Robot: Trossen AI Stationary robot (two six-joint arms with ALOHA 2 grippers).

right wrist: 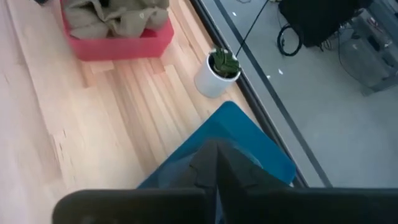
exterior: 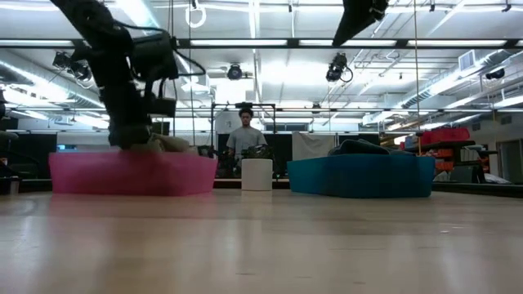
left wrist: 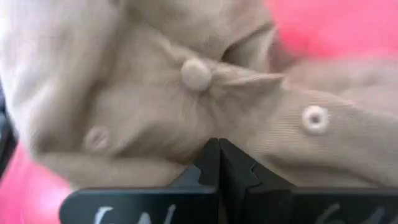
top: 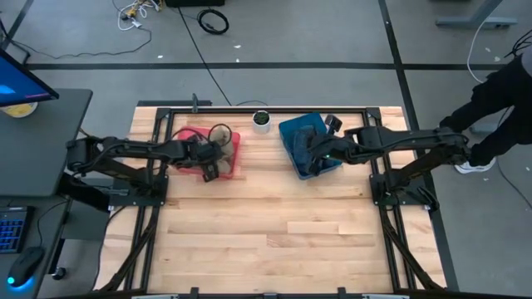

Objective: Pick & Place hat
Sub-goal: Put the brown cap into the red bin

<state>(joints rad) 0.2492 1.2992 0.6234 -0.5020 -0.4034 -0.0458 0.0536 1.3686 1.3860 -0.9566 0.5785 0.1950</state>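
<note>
The surface (top: 266, 224) is pale wooden planking inside a dark metal frame, and most of its near half lies bare. Beyond it the low view shows a wide lit room with ceiling lamps and a person (exterior: 245, 135) standing behind the far edge; in the high view another person (top: 499, 108) in dark clothes stands off the right side.

The hat (left wrist: 186, 93) is a tan cloth cap, crumpled, with a fabric button on its crown and a small stitched eyelet. It lies in the pink bin (top: 235, 154) at the left rear of the surface. The left hand (top: 208, 156) is down in that bin with its fingers pressed together, tips against the tan cloth; whether any fabric is pinched between them cannot be told.

A blue bin (top: 293, 133) sits at the right rear, with dark cloth inside. The right hand (top: 309, 159) is over it, fingers closed. Between the two bins, near the far edge, stands a white pot (top: 262, 121) with a small green plant.
</note>
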